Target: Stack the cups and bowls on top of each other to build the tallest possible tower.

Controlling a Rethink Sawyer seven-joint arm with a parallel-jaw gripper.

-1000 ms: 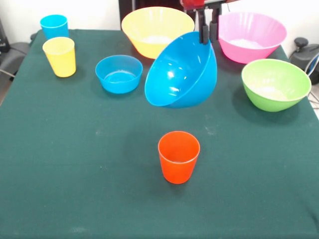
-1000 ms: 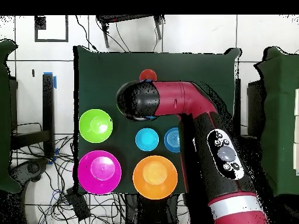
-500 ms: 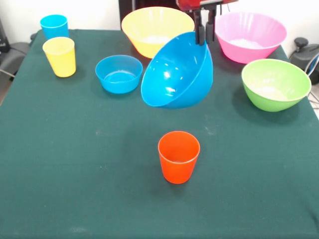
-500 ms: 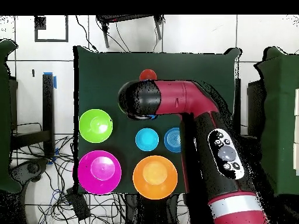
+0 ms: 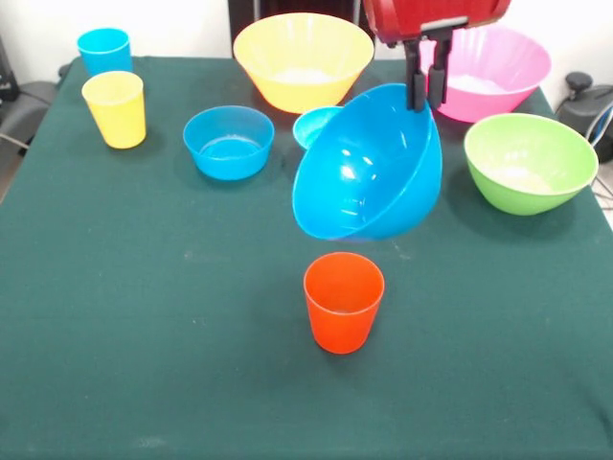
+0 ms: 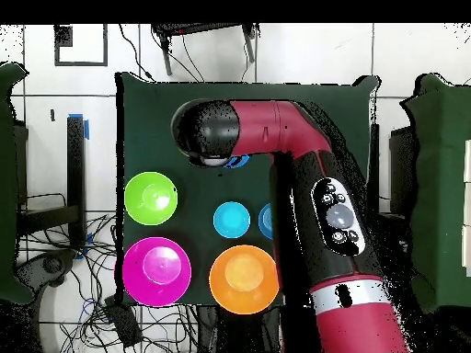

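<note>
My gripper [image 5: 426,88] is shut on the rim of the medium blue bowl [image 5: 369,165], which hangs tilted in the air, its opening facing the camera. The orange-red cup [image 5: 344,302] stands upright on the table just below and in front of it. A small blue bowl [image 5: 229,142] stands to the left. A second small blue bowl [image 5: 314,123] peeks out behind the held one. The yellow cup [image 5: 115,108] and sky blue cup [image 5: 103,50] stand at far left. No tower shows; every bowl stands alone. In the overhead view the arm [image 6: 276,147] hides the cups.
The yellow-orange bowl [image 5: 303,57] and pink bowl [image 5: 493,67] stand at the far edge, the green bowl [image 5: 530,161] at right. The overhead view shows the green [image 6: 151,198], pink [image 6: 157,270] and yellow-orange [image 6: 244,278] bowls and a small blue one [image 6: 231,220].
My gripper has carried the medium blue bowl right and towards the camera in the front view. It now hangs just as high, over the orange-red cup. The second small blue bowl behind it has come into sight.
</note>
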